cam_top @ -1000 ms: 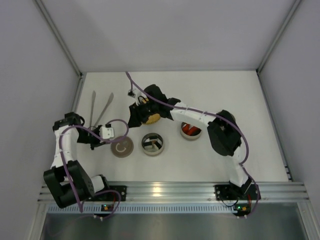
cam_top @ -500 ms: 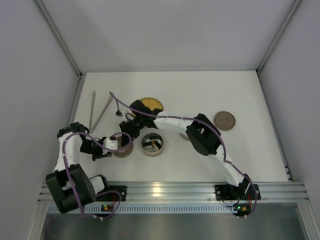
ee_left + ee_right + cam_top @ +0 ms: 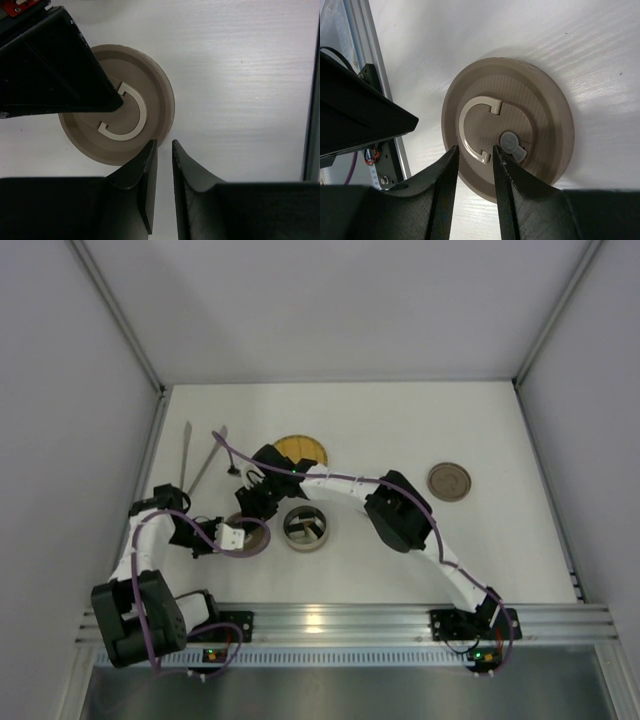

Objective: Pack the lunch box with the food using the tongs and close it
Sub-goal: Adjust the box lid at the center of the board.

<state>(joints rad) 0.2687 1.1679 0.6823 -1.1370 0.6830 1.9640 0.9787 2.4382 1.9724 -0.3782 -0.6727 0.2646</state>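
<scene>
Right wrist view: right gripper [image 3: 474, 150] jaws stand narrowly apart astride the lid's [image 3: 545, 115] C-shaped handle [image 3: 462, 122], and the left gripper [image 3: 163, 145] is likewise parted at its rim. Tongs [image 3: 185, 455] lie untouched near the tabletop's far-left corner. Recommend centring on the handle before closing.

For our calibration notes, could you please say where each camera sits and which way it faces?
Top external: above and behind the robot, looking down on the table; both arms show.
Left wrist: on the left arm, facing down at the beige lid; left end effector below.
Right wrist: on the right arm, facing down at that lid; right end effector below.
Shared: both wrists show the lid's C-shaped handle.
</scene>
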